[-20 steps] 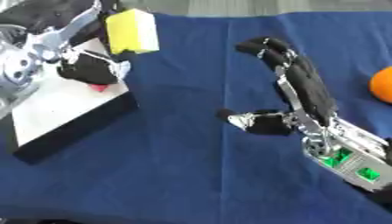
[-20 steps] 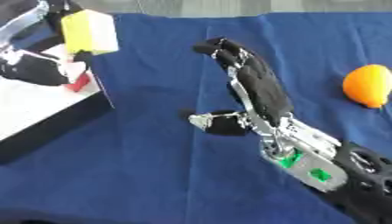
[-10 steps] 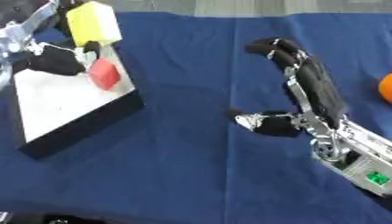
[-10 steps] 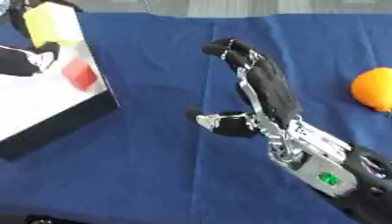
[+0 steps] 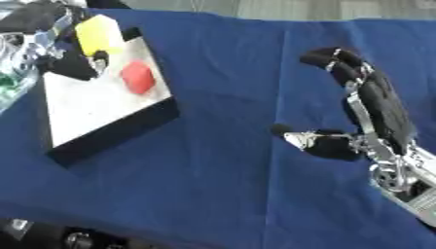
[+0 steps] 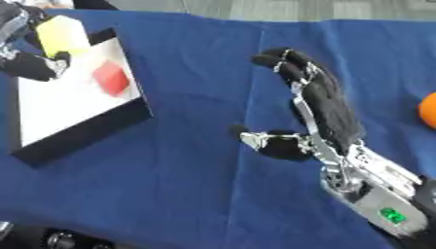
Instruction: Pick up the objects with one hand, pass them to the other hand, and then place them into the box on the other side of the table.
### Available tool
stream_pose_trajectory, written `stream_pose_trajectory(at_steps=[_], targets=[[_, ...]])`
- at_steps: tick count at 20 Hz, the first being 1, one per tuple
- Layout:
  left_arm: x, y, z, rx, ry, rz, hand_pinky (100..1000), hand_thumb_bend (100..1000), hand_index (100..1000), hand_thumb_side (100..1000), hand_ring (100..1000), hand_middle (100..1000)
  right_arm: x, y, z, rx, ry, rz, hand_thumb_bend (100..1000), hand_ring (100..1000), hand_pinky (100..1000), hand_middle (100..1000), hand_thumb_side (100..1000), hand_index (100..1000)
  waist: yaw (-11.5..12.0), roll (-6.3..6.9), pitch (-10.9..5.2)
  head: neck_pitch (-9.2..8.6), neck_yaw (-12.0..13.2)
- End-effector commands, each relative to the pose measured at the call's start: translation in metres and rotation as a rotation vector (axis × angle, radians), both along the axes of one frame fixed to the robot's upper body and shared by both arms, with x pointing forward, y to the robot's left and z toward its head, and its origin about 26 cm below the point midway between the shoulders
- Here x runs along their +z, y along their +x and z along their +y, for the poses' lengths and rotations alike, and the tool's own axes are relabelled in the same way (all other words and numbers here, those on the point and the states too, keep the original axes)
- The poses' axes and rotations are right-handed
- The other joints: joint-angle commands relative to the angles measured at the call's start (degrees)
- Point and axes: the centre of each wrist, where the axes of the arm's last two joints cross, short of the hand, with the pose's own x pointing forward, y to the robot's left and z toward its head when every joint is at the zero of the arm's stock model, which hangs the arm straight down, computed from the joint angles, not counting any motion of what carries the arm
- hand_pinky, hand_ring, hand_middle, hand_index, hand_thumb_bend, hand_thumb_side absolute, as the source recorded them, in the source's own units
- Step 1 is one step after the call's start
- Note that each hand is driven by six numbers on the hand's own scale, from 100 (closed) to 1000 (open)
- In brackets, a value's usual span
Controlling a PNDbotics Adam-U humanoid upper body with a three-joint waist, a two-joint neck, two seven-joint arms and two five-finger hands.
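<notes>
The left hand (image 5: 51,46) is gripping a yellow block (image 5: 99,34) over the far corner of the box (image 5: 85,114), where a red block (image 5: 137,77) is lying. The right hand (image 5: 366,116) is hovering empty, fingers relaxed, well right of the box.

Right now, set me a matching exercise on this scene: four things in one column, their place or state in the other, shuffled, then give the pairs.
Things:
1. yellow block
2. red block
3. orange ball
4. right hand

Places or states:
A. on the blue cloth at the right edge of the right eye view
B. lying inside the box
C. held by the left hand over the box's far end
D. open and holding nothing, mid-table

Pairs: 1-C, 2-B, 3-A, 4-D
</notes>
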Motion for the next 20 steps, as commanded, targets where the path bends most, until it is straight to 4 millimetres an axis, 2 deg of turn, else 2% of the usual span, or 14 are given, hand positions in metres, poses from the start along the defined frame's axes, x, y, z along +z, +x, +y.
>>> stream_pose_trajectory(at_steps=[1,6,9,11,12,13,15,16,18,20], targets=[[0.007,0.005,0.013,0.040,0.024,-0.010,808,100,448,276,666,497,0.006,-0.003,0.002,0.015,-0.013,-0.027,707,760,746,735,230,796,0.1,-0.90,0.32,-0.10,1.6],[0.000,0.016,0.022,0.080,0.048,0.021,821,100,524,295,691,535,0.003,-0.004,0.003,0.014,-0.027,-0.028,710,758,747,734,230,795,-0.1,-1.19,0.55,-0.10,2.6],[-0.003,0.020,0.025,0.088,0.064,0.034,839,117,684,330,732,600,0.002,-0.004,0.003,0.014,-0.029,-0.027,712,757,747,733,230,795,-0.2,-1.24,0.64,-0.10,2.6],[-0.004,0.021,0.025,0.089,0.077,0.050,859,205,785,368,767,651,0.002,-0.004,0.003,0.013,-0.030,-0.028,712,757,747,733,231,795,-0.2,-1.24,0.67,-0.10,2.5],[-0.005,0.022,0.025,0.089,0.086,0.060,873,286,831,404,788,682,0.002,-0.004,0.003,0.013,-0.029,-0.027,712,756,747,733,230,795,-0.3,-1.22,0.67,-0.10,2.4],[-0.006,0.022,0.026,0.089,0.097,0.069,881,327,844,423,799,695,0.002,-0.005,0.003,0.013,-0.029,-0.027,712,756,747,733,230,795,-0.3,-1.21,0.67,-0.10,2.3],[-0.007,0.023,0.026,0.088,0.128,0.083,901,470,871,470,829,730,0.001,-0.005,0.003,0.013,-0.029,-0.025,716,756,747,732,230,794,-0.4,-1.18,0.65,-0.10,2.1],[-0.007,0.024,0.026,0.086,0.144,0.088,901,466,871,476,829,730,0.001,-0.005,0.003,0.013,-0.029,-0.023,716,756,747,732,230,794,-0.4,-1.17,0.63,-0.10,2.1],[-0.006,0.025,0.025,0.084,0.176,0.094,919,587,892,511,835,746,0.001,-0.005,0.003,0.013,-0.029,-0.021,716,755,747,731,230,794,-0.5,-1.15,0.60,-0.10,2.0],[-0.006,0.025,0.025,0.088,0.206,0.082,930,607,901,512,839,755,0.001,-0.005,0.003,0.013,-0.029,-0.021,716,756,747,732,230,794,-0.5,-1.12,0.59,-0.10,1.9]])
